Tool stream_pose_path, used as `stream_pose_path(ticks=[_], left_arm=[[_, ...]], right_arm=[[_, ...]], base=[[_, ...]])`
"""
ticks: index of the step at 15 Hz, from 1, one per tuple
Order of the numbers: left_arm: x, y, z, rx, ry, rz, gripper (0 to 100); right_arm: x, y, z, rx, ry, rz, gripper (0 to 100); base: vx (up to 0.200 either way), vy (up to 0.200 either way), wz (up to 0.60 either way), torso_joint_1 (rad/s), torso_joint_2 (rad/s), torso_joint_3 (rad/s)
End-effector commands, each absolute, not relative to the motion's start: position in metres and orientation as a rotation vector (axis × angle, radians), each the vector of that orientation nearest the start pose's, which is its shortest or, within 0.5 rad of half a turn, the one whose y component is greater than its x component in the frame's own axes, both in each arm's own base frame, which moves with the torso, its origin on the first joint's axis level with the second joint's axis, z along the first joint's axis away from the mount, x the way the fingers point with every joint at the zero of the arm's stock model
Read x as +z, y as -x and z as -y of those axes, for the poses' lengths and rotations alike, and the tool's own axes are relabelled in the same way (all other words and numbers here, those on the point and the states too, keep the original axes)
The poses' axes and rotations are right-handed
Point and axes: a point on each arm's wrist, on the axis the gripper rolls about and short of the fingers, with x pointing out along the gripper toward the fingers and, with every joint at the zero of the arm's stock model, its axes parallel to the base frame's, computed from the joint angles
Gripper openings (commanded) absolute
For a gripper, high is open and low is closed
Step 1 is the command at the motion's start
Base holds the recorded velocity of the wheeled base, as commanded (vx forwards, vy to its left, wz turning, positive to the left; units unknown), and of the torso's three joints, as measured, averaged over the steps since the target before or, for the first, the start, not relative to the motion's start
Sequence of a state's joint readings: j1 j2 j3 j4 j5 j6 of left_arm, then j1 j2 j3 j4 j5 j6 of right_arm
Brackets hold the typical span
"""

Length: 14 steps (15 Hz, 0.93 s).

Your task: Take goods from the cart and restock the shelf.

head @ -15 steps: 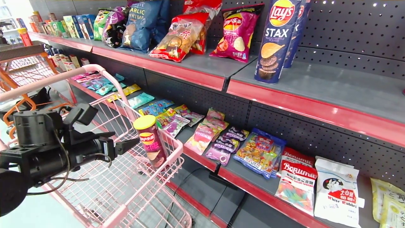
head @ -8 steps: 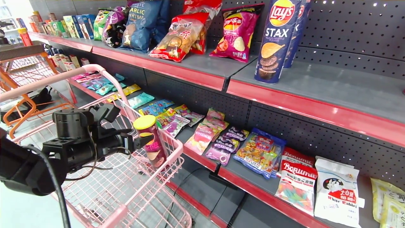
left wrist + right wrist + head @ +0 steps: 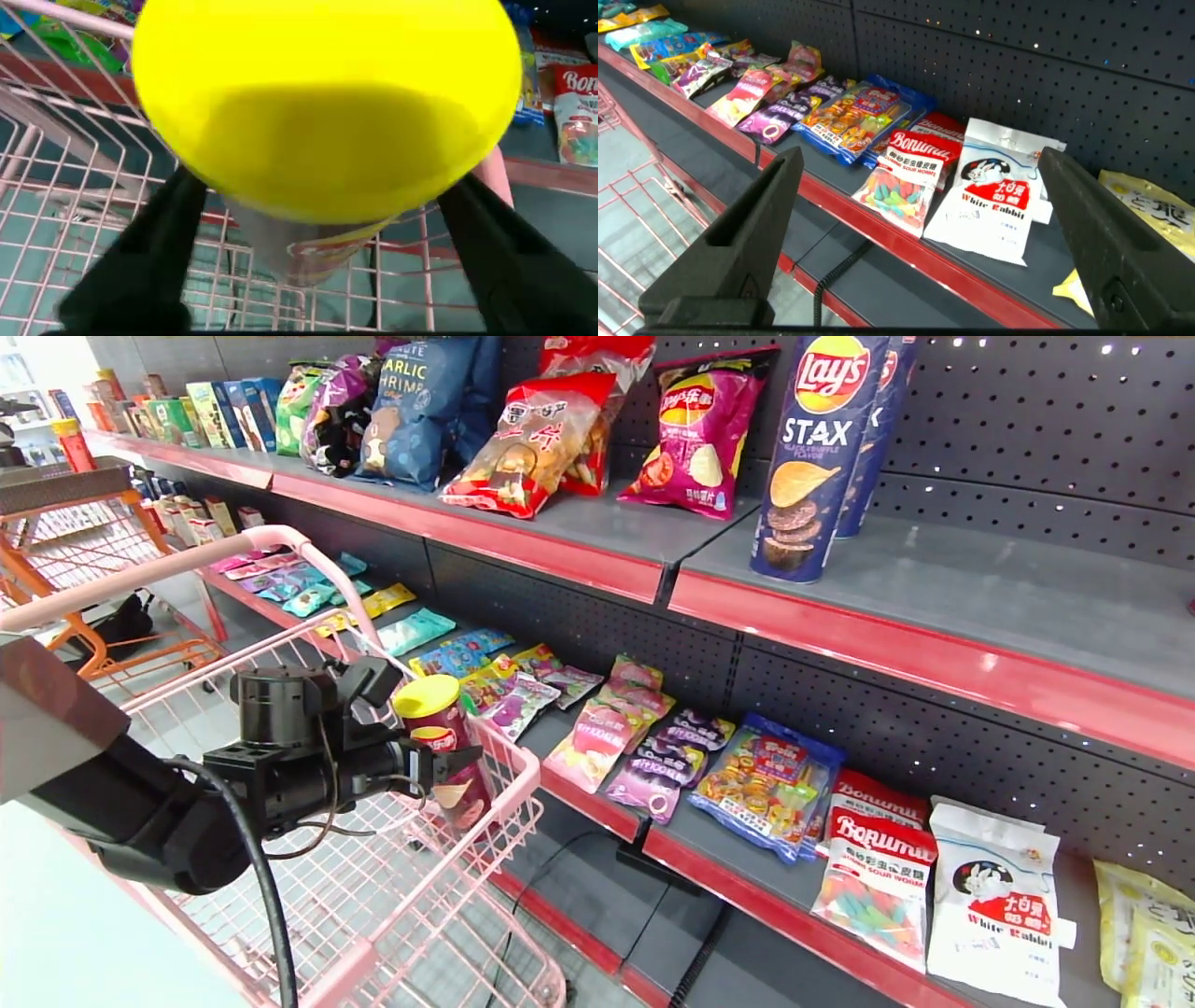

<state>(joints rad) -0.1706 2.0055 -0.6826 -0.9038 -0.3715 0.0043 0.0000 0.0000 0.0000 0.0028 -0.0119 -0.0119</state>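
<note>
1. Right, head view: the chip canister (image 3: 446,761) stands roughly upright inside the pink cart (image 3: 512,753), in the corner nearest the shelving. The left gripper (image 3: 450,763) is level with its upper body, just below the yellow lid (image 3: 428,695). One finger (image 3: 467,758) crosses the front of the tube. The fingers look spread around it, not clamped.
2. Left wrist view: the yellow lid (image 3: 327,93) is dead centre and close. The dark fingers (image 3: 140,271) flank the canister on both sides, with a gap showing between them and the tube wall. They straddle it but have no grip yet.
3. Right wrist view: the right gripper (image 3: 920,159) hangs over the lower shelf (image 3: 878,233) with its fingers wide apart and nothing between them. Candy bags (image 3: 906,177) lie flat below.
4. Handling, my read: it's a cardboard tube, light, fairly stiff, with a glossy, slippery wrap. The chips inside are fragile, and a hard squeeze will dent the wall. Pinch the body just under the lid, not the lid itself, which could pop off. A moderate squeeze should do. Lift it straight up to clear the cart rim.
5. Change, head view: a second ago the left gripper was well short of the canister, over the cart's basket. It has since advanced until its fingers bracket the tube. The canister seems to have barely shifted, and the shelves and camera are unchanged.
</note>
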Motion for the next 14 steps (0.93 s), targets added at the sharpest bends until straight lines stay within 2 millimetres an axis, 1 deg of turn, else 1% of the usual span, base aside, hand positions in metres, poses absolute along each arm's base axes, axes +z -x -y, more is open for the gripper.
stream_pose_path(ticks=[1, 3, 5, 6, 7, 8, 9, 10, 11, 12, 13, 14], left_arm=[[0.079, -0.328, 0.065, -0.534, 0.038, -0.425, 0], [0.088, -0.322, 0.063, -0.522, 0.037, -0.411, 0], [0.099, -0.308, 0.057, -0.479, 0.039, -0.395, 0], [0.11, -0.298, 0.052, -0.466, 0.049, -0.368, 0], [0.126, -0.291, 0.049, -0.458, 0.053, -0.325, 0], [0.146, -0.278, 0.045, -0.452, 0.052, -0.283, 0], [0.168, -0.259, 0.041, -0.451, 0.051, -0.262, 0], [0.179, -0.248, 0.04, -0.451, 0.05, -0.258, 0], [0.209, -0.213, 0.035, -0.45, 0.05, -0.246, 0], [0.225, -0.182, 0.03, -0.449, 0.051, -0.24, 0], [0.235, -0.155, 0.027, -0.451, 0.05, -0.228, 0], [0.239, -0.128, 0.024, -0.451, 0.049, -0.219, 0]], right_arm=[[0.075, 0.023, 0.0, -0.012, 0.012, -0.003, 100], [0.075, 0.023, 0.0, -0.012, 0.012, -0.005, 100], [0.075, 0.023, 0.0, -0.012, 0.012, -0.003, 100], [0.075, 0.023, 0.0, -0.012, 0.012, -0.005, 100], [0.075, 0.023, 0.0, -0.012, 0.011, -0.003, 100], [0.075, 0.023, 0.0, -0.012, 0.011, -0.003, 100], [0.075, 0.023, 0.0, -0.012, 0.009, -0.003, 100], [0.075, 0.023, 0.0, -0.012, 0.008, -0.003, 100], [0.075, 0.023, 0.0, -0.012, 0.008, -0.003, 100], [0.075, 0.023, 0.0, -0.012, 0.009, -0.003, 100], [0.075, 0.023, 0.0, -0.012, 0.009, -0.003, 100], [0.075, 0.023, 0.0, -0.012, 0.008, -0.003, 100]], base=[[0.0, 0.0, 0.0, 0.0, 0.0, 0.0], [0.0, 0.0, 0.0, 0.0, 0.0, 0.0], [0.0, 0.0, 0.0, 0.0, 0.0, 0.0], [0.0, 0.0, 0.0, 0.0, 0.0, 0.0], [0.0, 0.0, 0.0, 0.0, 0.0, 0.0], [0.0, 0.0, 0.0, 0.0, 0.0, 0.0], [0.0, 0.0, 0.0, 0.0, 0.0, 0.0], [0.0, 0.0, 0.0, 0.0, 0.0, 0.0], [0.0, 0.0, 0.0, 0.0, 0.0, 0.0], [0.0, 0.0, 0.0, 0.0, 0.0, 0.0], [0.0, 0.0, 0.0, 0.0, 0.0, 0.0], [0.0, 0.0, 0.0, 0.0, 0.0, 0.0]])
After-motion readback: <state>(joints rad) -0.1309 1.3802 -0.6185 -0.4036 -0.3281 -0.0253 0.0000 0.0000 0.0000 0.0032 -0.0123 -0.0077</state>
